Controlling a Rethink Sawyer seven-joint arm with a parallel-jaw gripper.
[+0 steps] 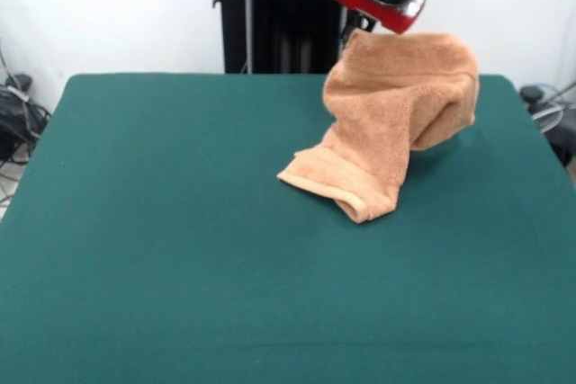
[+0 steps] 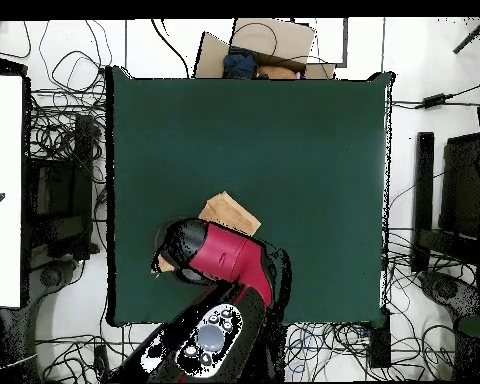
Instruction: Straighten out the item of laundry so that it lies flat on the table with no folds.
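Table [image 1: 162, 249]: dark green top, left half bare. Towel [image 1: 396, 123]: orange-tan terry, right of centre toward the far edge, hoisted by its upper corner; lower end rests doubled on the cloth. Gripper [image 1: 358, 29]: at that corner, fingers hidden behind fabric, but holding it pinched. Step, as judged: lifting to unfold. Next move likely calls for dragging it out flat.
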